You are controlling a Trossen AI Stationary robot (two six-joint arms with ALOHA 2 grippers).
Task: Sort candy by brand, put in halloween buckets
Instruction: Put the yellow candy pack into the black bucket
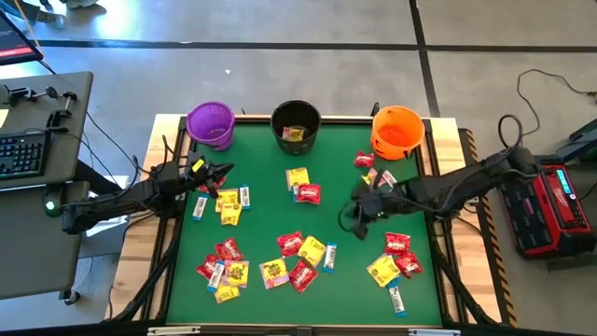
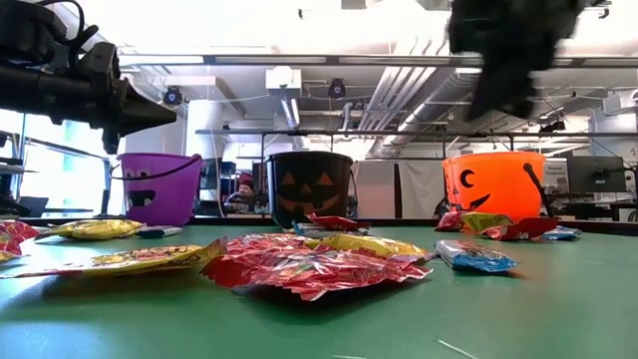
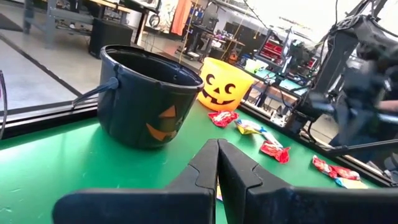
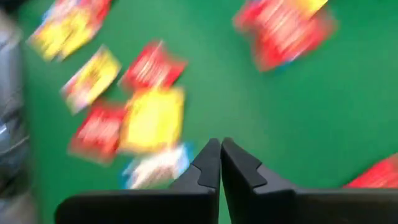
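Note:
Three buckets stand along the table's far edge: purple (image 1: 210, 123), black (image 1: 296, 124) with a yellow packet inside, and orange (image 1: 397, 131). Red, yellow and white-and-blue candy lies scattered on the green mat, in clusters at the left (image 1: 227, 203), middle (image 1: 298, 254) and right (image 1: 395, 257). My left gripper (image 1: 222, 172) (image 3: 217, 155) hangs shut and empty above the mat, just far of the left cluster and facing the black bucket (image 3: 146, 93). My right gripper (image 1: 357, 211) (image 4: 221, 155) is shut and empty, pointing down over the mat between the middle and right clusters.
A few candies (image 1: 366, 161) lie beside the orange bucket. Bare green mat (image 1: 270, 219) lies between the clusters. The table's wooden rim (image 1: 448, 187) frames the mat. A desk with a keyboard (image 1: 20, 154) stands left of the table and a red device (image 1: 555, 210) to the right.

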